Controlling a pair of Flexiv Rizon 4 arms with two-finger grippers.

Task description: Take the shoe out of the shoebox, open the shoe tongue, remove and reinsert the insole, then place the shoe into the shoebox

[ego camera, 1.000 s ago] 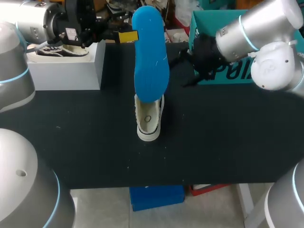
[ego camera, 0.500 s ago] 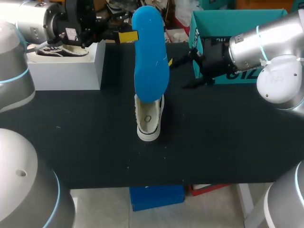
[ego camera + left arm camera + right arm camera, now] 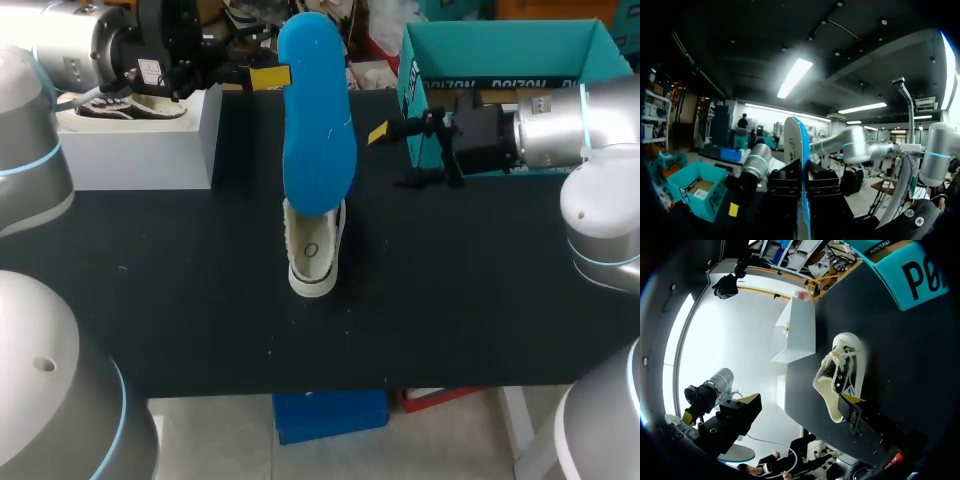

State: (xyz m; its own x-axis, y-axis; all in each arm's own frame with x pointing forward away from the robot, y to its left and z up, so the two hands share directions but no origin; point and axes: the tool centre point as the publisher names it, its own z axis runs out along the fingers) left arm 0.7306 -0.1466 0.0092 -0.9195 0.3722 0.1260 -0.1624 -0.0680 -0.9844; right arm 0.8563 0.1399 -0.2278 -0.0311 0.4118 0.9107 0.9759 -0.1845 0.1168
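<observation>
Head view: the left gripper [image 3: 272, 76], at the far left, is clenched on the edge of the blue foam insole [image 3: 318, 110]. It holds the insole upright over the white canvas shoe with black trim [image 3: 314, 250], which sits mid-way across the black table [image 3: 480, 290], heel nearest. The insole is evidently out and lined up for reinsertion; whether its lower end touches the shoe cannot be told. The right gripper [image 3: 390, 157], fingers spread and empty, hovers right of the insole, in front of the open teal cardboard shoebox [image 3: 500, 50] at the far right, probably to steady the shoe. Left wrist view: the insole appears edge-on, pinched from both sides between the black fingers [image 3: 785, 192], a contact the head view hides. Right wrist view: the shoe's laces and opened throat show, with the shoe ahead of this gripper and untouched.
</observation>
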